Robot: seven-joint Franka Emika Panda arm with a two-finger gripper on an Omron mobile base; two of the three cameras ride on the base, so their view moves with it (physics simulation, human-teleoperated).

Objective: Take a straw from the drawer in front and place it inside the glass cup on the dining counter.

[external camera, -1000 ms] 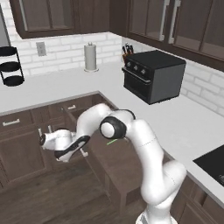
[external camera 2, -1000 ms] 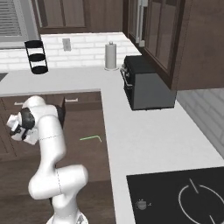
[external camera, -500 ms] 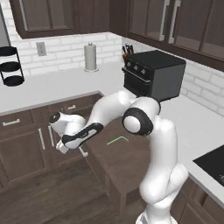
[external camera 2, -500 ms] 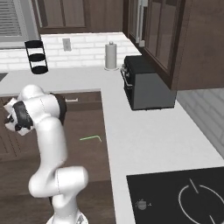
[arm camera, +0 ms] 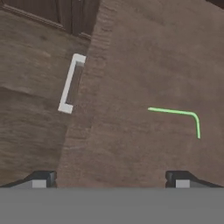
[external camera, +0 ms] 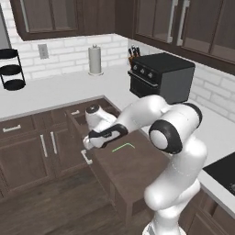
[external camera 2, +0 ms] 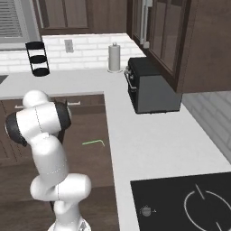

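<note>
One straw: you have a thin light green straw with a bent end lying flat on the floor of the drawer; you can also pick it out in the left base view and the right base view.
Drawer: it stands pulled out from the cabinet run, dark brown inside, and its silver bar handle sits on the front panel, seen to the left of the straw in your hand view.
Gripper: your gripper hangs over the front edge of the drawer, near the handle and apart from the straw.
Fingers: the two dark fingertips stand spread wide and released, with nothing between them.
Straw and gripper: the straw lies ahead of the fingertips, nearer the right one in your hand view, untouched.
Counter: the white L-shaped counter runs beside the drawer and carries a black oven and a paper towel roll.
Rack: a black tiered stand sits on the counter by the tiled wall.
</note>
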